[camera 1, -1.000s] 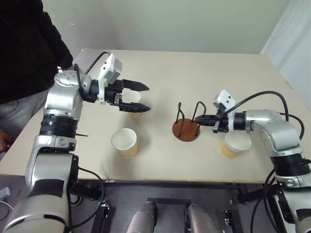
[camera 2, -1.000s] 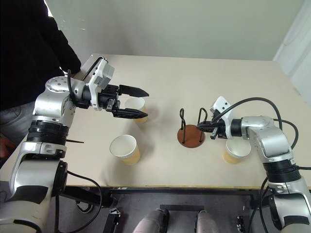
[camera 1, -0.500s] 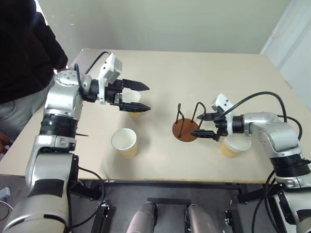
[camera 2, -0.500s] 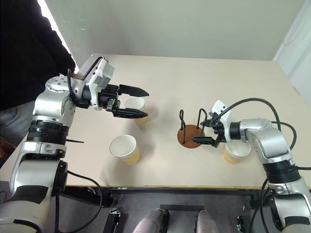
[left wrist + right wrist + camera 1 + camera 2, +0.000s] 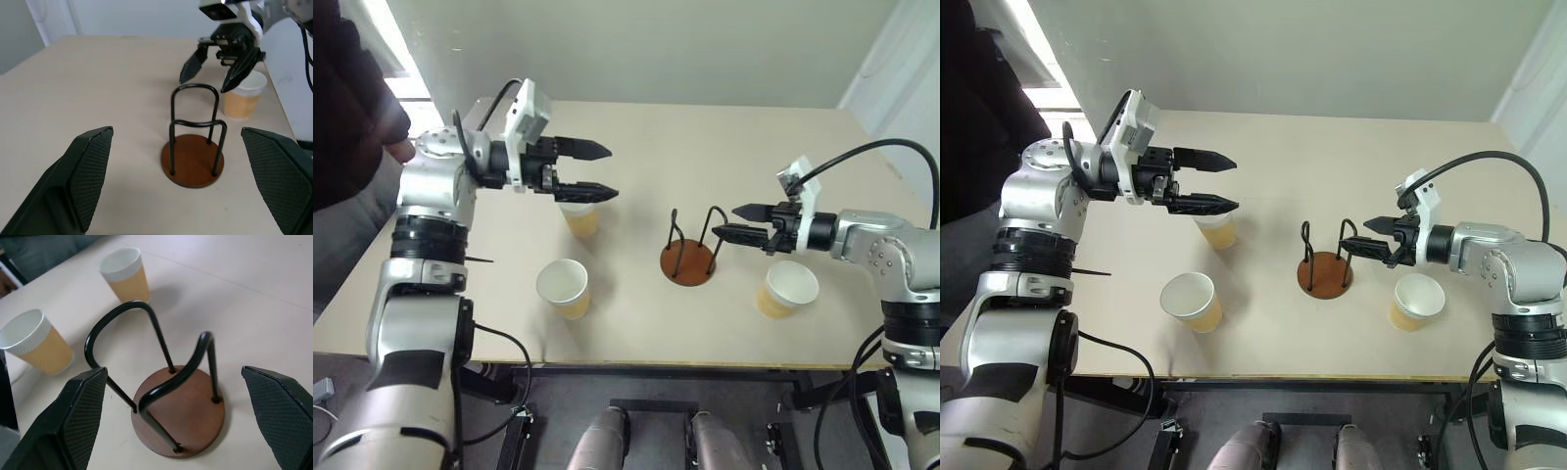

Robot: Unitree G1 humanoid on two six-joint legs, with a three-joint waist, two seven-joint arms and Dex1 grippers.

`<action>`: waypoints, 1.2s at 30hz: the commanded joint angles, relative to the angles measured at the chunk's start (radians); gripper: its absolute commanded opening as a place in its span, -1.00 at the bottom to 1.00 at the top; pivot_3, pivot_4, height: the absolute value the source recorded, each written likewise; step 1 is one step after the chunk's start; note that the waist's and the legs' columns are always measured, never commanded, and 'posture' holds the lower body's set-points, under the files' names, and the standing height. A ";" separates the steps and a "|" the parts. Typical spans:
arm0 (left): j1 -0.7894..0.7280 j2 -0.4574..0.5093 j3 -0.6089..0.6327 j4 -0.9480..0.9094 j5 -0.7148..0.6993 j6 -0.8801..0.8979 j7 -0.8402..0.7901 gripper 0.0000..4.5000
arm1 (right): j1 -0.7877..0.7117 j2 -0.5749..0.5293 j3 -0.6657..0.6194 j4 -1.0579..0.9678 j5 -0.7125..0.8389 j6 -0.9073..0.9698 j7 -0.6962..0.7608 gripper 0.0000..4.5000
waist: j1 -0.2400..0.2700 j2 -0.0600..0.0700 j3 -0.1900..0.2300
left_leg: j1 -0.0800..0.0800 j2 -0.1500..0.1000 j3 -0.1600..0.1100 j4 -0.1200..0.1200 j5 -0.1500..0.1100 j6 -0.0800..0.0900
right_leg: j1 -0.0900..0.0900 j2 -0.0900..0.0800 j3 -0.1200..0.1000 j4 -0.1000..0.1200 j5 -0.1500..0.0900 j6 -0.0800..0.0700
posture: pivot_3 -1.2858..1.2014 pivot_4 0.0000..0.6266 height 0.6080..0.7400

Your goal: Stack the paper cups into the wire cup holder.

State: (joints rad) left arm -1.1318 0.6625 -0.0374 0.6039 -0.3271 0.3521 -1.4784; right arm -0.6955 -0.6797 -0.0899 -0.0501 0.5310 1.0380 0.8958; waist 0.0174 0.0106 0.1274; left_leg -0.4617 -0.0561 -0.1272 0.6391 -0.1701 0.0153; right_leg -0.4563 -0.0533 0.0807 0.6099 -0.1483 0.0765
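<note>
The wire cup holder [image 5: 689,262], a brown disc with two black loops, stands empty mid-table. My right gripper [image 5: 726,221] hovers open just right of the loops, not touching them. One paper cup [image 5: 785,289] stands below that arm's wrist, right of the holder. My left gripper [image 5: 610,171] is open and empty, held above a second paper cup [image 5: 579,219]. A third cup [image 5: 564,287] stands nearer the table's front edge on the left. In the left wrist view, the holder [image 5: 193,164] lies between my fingers [image 5: 88,171], with the right gripper [image 5: 204,84] behind it.
A person in dark clothing [image 5: 342,117] stands at the table's left edge, beside my left arm. The beige table [image 5: 705,137] stretches bare behind the holder. A white door [image 5: 911,88] is at the back right.
The right gripper, shut at the holder's right loop, has opened and lifted back to the right. The left gripper has risen slightly above its cup. The person has drawn back to the left.
</note>
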 commanded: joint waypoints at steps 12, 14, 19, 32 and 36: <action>-0.041 0.055 0.028 -0.004 -0.019 0.033 -0.058 1.00 | -0.012 -0.227 -0.075 -0.128 0.124 0.037 0.077 0.98 | 0.006 0.000 0.000 | -0.005 -0.001 0.000 0.000 0.000 0.000 | -0.003 0.000 0.000 0.000 -0.001 0.001 | 0.03 -0.52 1.00; -0.038 0.059 0.025 -0.003 -0.015 0.035 -0.065 1.00 | -0.011 -0.255 -0.077 -0.132 0.133 0.037 0.083 0.98 | 0.005 0.000 0.000 | -0.006 -0.001 0.000 0.001 0.000 0.000 | -0.004 0.000 0.000 0.000 -0.001 0.001 | 0.03 -0.52 1.00; -0.021 0.105 -0.016 0.048 0.085 -0.106 -0.056 1.00 | -0.010 -0.281 -0.080 -0.150 0.147 0.038 0.079 0.98 | 0.000 0.000 0.000 | -0.008 0.000 0.000 0.001 0.000 0.000 | -0.007 0.000 0.000 0.001 -0.001 0.002 | 0.03 -0.52 1.00; 0.015 0.166 -0.205 0.046 0.456 -0.622 0.112 1.00 | -0.024 -0.283 -0.036 -0.134 0.129 -0.015 0.090 0.98 | 0.003 0.000 0.000 | -0.009 -0.001 -0.001 0.005 0.001 0.002 | -0.007 0.000 0.000 0.001 0.000 0.003 | 0.03 -0.52 1.00; 0.037 0.136 -0.209 0.003 0.442 -0.596 0.102 1.00 | -0.031 -0.299 -0.032 -0.172 0.128 -0.096 0.141 0.98 | 0.003 0.000 0.000 | -0.010 -0.001 -0.001 0.006 0.001 0.002 | -0.007 0.000 0.000 0.001 0.000 0.002 | 0.03 -0.52 1.00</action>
State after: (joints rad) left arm -1.0934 0.8026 -0.2560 0.6618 0.1387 -0.2625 -1.3665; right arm -0.6980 -0.9508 -0.1009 -0.1722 0.6607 0.9906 1.0097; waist 0.0203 0.0105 0.1273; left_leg -0.4717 -0.0573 -0.1277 0.6449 -0.1693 0.0177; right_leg -0.4630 -0.0533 0.0808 0.6109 -0.1479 0.0787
